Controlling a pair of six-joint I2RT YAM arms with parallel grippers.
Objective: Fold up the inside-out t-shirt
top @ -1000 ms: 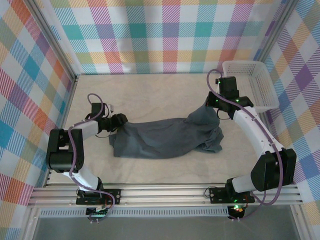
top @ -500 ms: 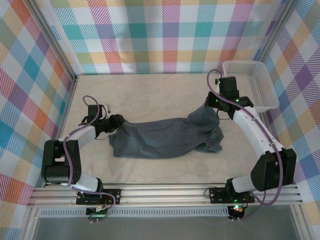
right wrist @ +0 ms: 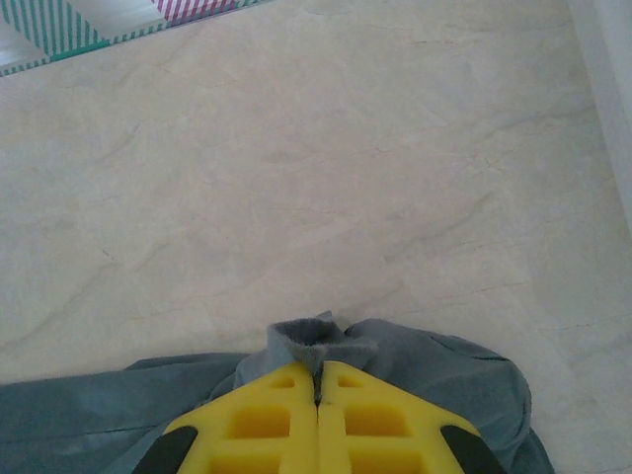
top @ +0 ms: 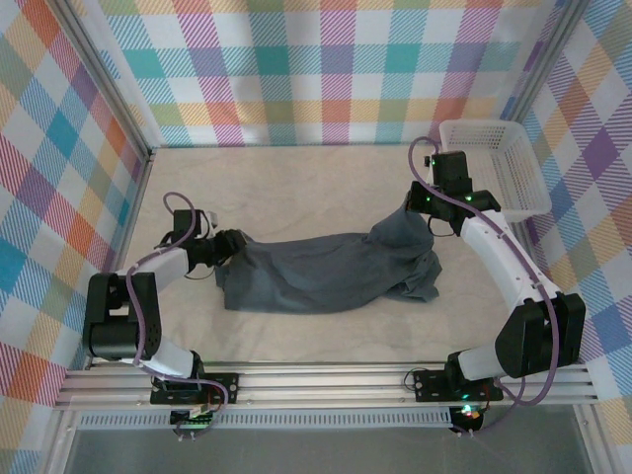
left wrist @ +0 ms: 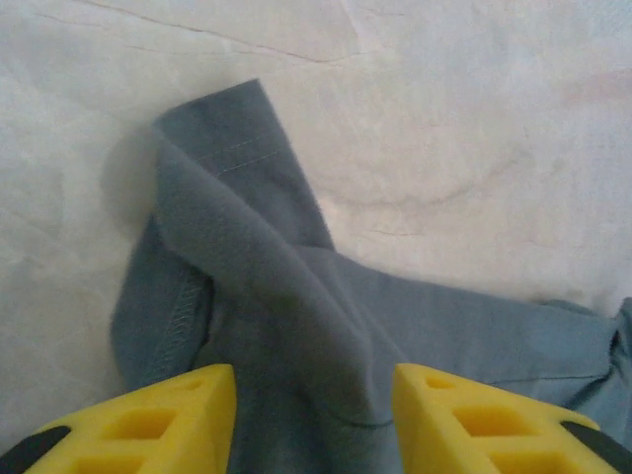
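Looks like the grab-both-ends-and-spread stage: the inside-out t-shirt (top: 316,276) lies bunched in a strip across the middle of the table (top: 296,183), and at its left end the left gripper (left wrist: 311,373) has its fingers spread wide around a raised ridge of cloth, nothing pinched, so I'd guess the next move is closing on that ridge. At the right end the right gripper (right wrist: 318,373) has its fingers squeezed together on a small tuft, lifted off the table. From the top view I can't read either grip; the wrist cams show the open gap and the pinch.
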